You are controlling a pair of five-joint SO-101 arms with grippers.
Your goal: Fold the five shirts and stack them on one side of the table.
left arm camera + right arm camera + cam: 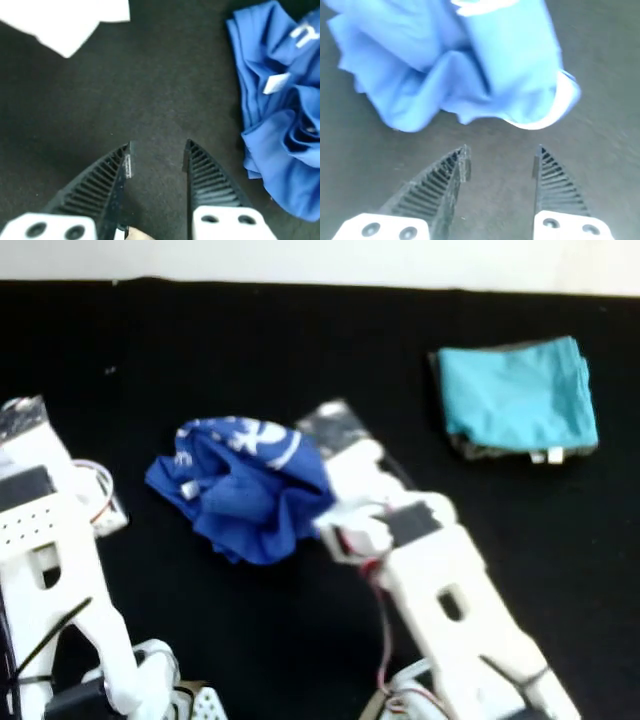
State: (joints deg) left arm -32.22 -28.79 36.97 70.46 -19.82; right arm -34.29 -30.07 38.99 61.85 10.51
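Note:
A crumpled dark blue shirt (245,490) with white print lies in a heap mid-table. My right gripper (502,155) stands open just short of the shirt (460,65), nothing between its fingers; in the high view this arm (400,530) lies against the heap's right side. My left gripper (157,150) is open over bare black cloth, with the blue shirt (280,125) off to one side and apart from it. In the high view the left arm (40,500) stands at the table's left edge. A folded teal shirt (518,395) rests on a dark folded one at the back right.
The black table cloth (300,350) runs to a pale wall strip at the back. A white patch (65,20) shows beyond the left gripper. Bare cloth lies between the blue heap and the teal stack.

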